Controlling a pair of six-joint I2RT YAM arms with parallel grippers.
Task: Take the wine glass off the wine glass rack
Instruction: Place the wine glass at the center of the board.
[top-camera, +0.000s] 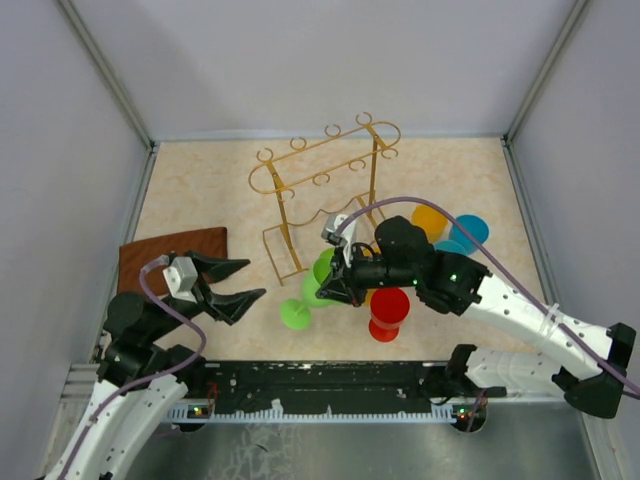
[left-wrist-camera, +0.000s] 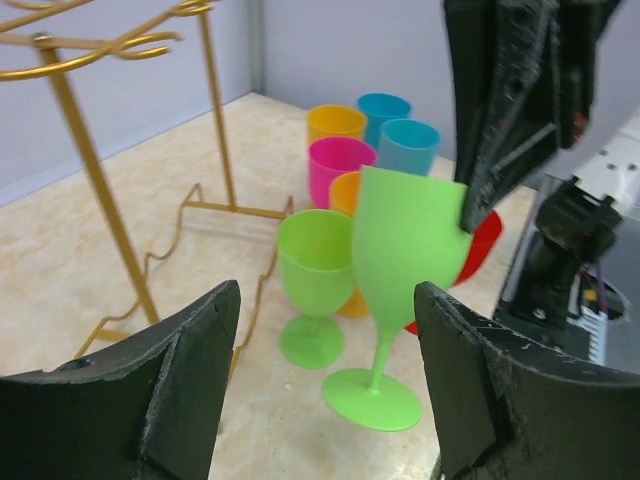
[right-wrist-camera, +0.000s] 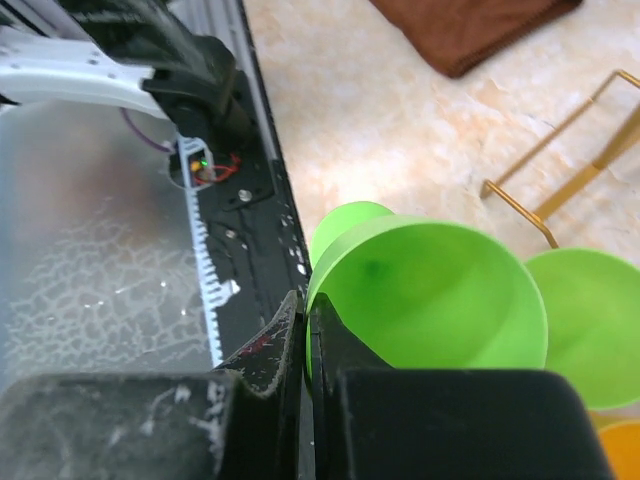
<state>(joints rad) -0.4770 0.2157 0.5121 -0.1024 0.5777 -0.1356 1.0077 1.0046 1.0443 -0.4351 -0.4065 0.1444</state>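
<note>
The gold wire wine glass rack (top-camera: 320, 170) stands at the back of the table with nothing hanging on it; it also shows in the left wrist view (left-wrist-camera: 95, 190). My right gripper (top-camera: 340, 285) is shut on the rim of a green wine glass (left-wrist-camera: 405, 235). The glass is upright and slightly tilted, in front of the rack, with its foot (top-camera: 295, 314) held clear above the table. In the right wrist view the fingers (right-wrist-camera: 290, 340) pinch the rim of its bowl (right-wrist-camera: 440, 300). My left gripper (left-wrist-camera: 328, 400) is open and empty, left of the glass and facing it.
A second green glass (left-wrist-camera: 315, 262) stands right behind the held one. Red (top-camera: 389, 312), orange (top-camera: 430, 220), teal (top-camera: 470, 232) and pink (left-wrist-camera: 340, 165) glasses cluster at the right. A brown cloth (top-camera: 170, 255) lies at the left. Walls enclose the table.
</note>
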